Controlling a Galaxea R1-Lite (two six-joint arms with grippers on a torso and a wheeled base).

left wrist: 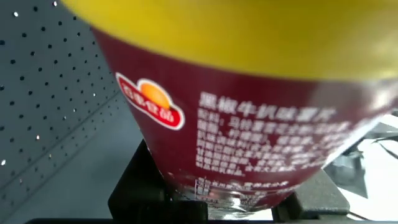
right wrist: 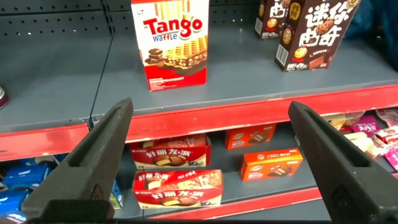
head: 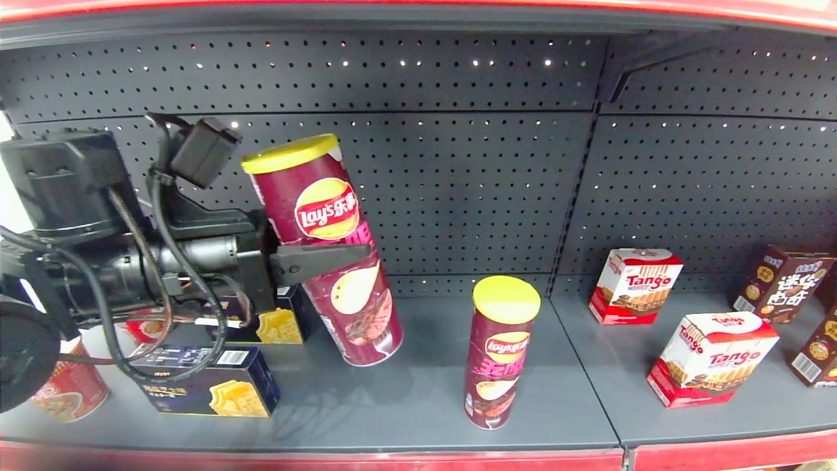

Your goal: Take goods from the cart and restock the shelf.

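Chip can (head: pixel 327 248) with a yellow lid is squeezed tight around its middle by the left claw (head: pixel 340 258). It is tilted, with the lid leaning to the left. Its bottom is low over the grey shelf (head: pixel 405 405), and I cannot tell if it touches.

The right claw (right wrist: pixel 210 104) is out in front of the shelf. Its two fingers are spread wide with nothing between them.

Near the front edge a second chip can (head: pixel 500 353) stands upright, to the right of the held one and apart from it. On the left sits the front blue box (head: pixel 209 389), with a red cup (head: pixel 68 389) just beside it. On the right the front wafer box (head: pixel 713 358) stands near the edge.

Farther back are the back blue box (head: pixel 278 324) behind the left claw, the back wafer box (head: pixel 634 286) and a brown box (head: pixel 781 282). Behind it all is the dark wall with little holes (head: pixel 458 163).
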